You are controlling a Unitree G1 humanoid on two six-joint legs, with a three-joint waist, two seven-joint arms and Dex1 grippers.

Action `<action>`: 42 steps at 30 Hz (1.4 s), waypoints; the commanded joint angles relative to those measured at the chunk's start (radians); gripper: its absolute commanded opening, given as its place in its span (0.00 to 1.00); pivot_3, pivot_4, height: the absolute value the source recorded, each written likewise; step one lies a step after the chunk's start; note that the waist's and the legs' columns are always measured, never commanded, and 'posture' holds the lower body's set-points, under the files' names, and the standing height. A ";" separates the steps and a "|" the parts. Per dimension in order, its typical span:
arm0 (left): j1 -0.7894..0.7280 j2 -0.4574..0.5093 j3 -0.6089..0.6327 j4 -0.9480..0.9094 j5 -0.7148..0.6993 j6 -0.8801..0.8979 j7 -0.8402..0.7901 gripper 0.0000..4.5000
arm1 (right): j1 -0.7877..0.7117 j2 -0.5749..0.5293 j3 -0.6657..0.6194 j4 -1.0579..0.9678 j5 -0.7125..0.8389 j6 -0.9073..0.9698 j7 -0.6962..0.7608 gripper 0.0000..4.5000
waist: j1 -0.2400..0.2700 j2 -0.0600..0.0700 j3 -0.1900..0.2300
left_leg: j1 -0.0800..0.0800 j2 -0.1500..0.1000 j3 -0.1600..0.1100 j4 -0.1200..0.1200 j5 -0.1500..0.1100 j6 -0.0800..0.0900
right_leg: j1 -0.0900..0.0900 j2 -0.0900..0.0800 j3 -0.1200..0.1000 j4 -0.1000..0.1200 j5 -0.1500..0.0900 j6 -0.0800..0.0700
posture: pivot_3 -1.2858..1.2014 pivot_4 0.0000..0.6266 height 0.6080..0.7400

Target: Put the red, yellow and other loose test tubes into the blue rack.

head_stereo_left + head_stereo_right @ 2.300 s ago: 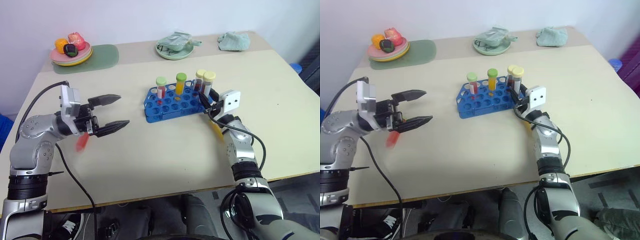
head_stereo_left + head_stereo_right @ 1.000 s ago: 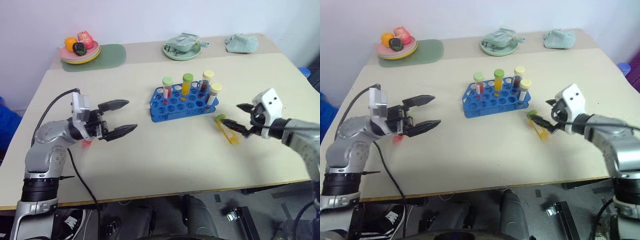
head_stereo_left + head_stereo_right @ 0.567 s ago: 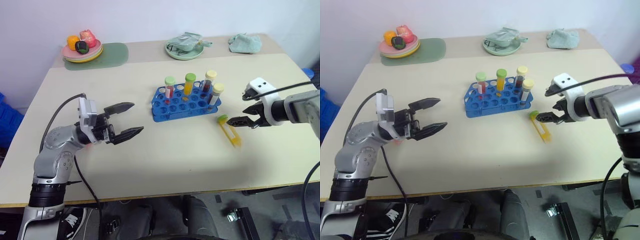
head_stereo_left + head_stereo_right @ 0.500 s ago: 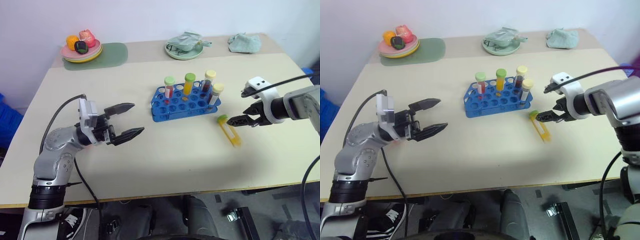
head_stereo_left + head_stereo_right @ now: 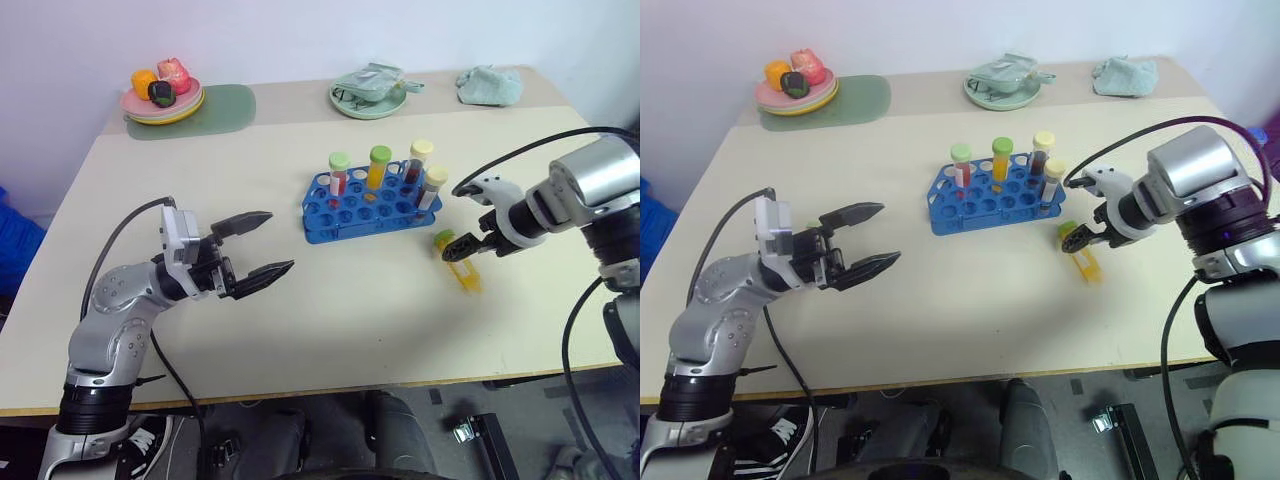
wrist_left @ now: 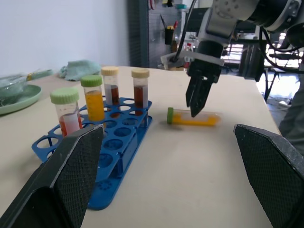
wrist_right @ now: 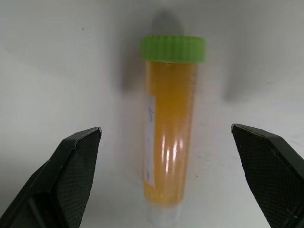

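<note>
The blue rack (image 5: 365,208) stands mid-table with several capped tubes upright in it. To its right a yellow test tube (image 5: 460,267) with a green cap lies flat on the table. My right gripper (image 5: 468,243) points down just above that tube, open; in the right wrist view the yellow tube (image 7: 171,137) lies lengthwise between the two spread fingers (image 7: 71,175), untouched. My left gripper (image 5: 278,242) hovers open and empty over the table's left half, pointing toward the rack (image 6: 114,156). The loose red test tube is hidden.
Along the far edge sit a plate of toy fruit (image 5: 163,100) on a green mat (image 5: 220,105), a green dish with a cloth (image 5: 368,92) and a crumpled cloth (image 5: 490,84). Cables trail from both arms.
My right gripper has swung from pointing sideways to pointing down over the yellow tube, opening wider. The left gripper has kept its place and stays open.
</note>
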 commanded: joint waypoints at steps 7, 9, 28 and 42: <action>0.059 -0.008 0.024 -0.046 -0.017 -0.044 0.010 1.00 | 0.005 0.013 -0.007 0.025 0.019 0.006 -0.070 0.99 | 0.000 0.000 0.000 | 0.000 0.000 0.000 0.000 0.000 0.000 | 0.000 0.000 0.000 0.000 0.000 0.000 | 0.52 0.24 1.00; 0.068 -0.010 0.025 -0.045 -0.016 -0.052 0.010 1.00 | 0.012 0.012 -0.001 0.021 0.031 0.006 -0.077 0.99 | -0.001 0.000 0.000 | 0.000 0.000 0.000 0.000 0.000 0.000 | 0.000 0.000 0.000 0.000 0.000 0.000 | 0.52 0.24 1.00; 0.091 -0.006 0.033 -0.022 -0.016 -0.087 -0.002 1.00 | 0.063 0.035 -0.053 0.013 0.047 0.006 -0.144 0.38 | -0.001 -0.001 -0.001 | 0.001 0.000 0.000 0.000 0.000 0.000 | 0.001 0.000 0.000 0.000 0.000 0.000 | 0.52 0.24 1.00; 0.071 -0.004 0.030 0.018 -0.012 -0.104 -0.029 1.00 | 0.094 -0.038 -0.078 -0.116 0.190 0.006 -0.112 0.18 | 0.001 -0.001 -0.001 | 0.001 0.000 0.000 0.000 0.000 0.000 | 0.001 0.000 0.000 0.000 0.000 0.000 | 0.52 0.24 1.00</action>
